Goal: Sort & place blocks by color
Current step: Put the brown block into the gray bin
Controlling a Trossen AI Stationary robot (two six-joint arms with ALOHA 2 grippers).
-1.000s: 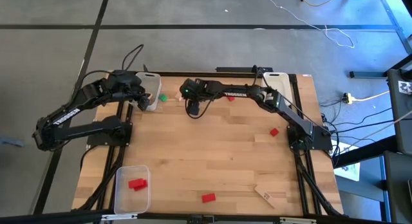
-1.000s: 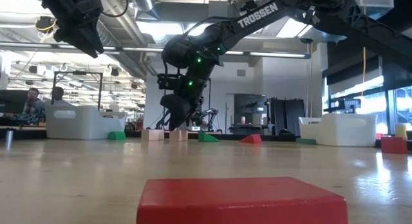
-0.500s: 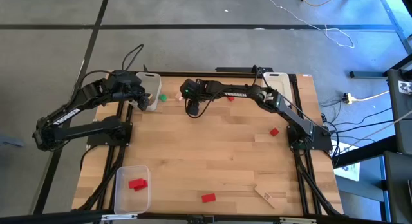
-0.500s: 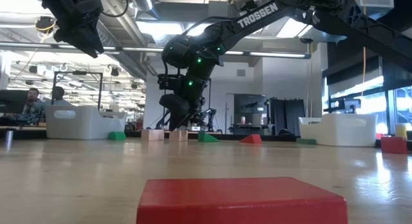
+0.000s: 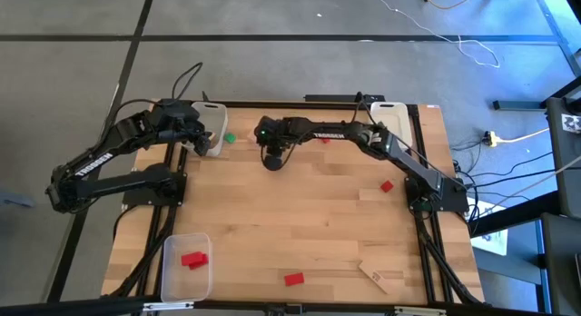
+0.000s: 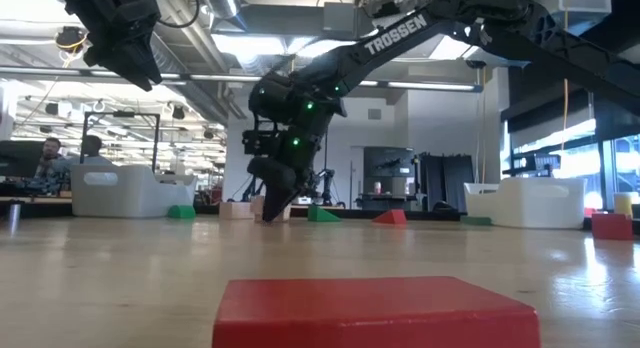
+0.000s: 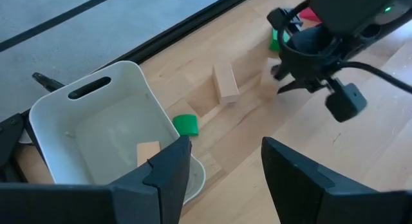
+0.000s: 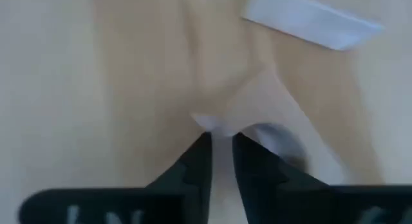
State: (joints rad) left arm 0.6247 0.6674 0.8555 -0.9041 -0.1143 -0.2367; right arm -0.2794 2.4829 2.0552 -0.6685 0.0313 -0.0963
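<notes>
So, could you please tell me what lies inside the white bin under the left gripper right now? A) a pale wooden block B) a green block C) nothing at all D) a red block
A: the left wrist view shows a single pale wooden block lying on the floor of the white bin, while the nearest green block sits outside it on the table.

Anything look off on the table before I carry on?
Nothing spilled or damaged. One pale wood block lies askew and unsorted close to the table's near right corner. Right gripper is down at the far middle; left gripper hovers over the white bin.
</notes>
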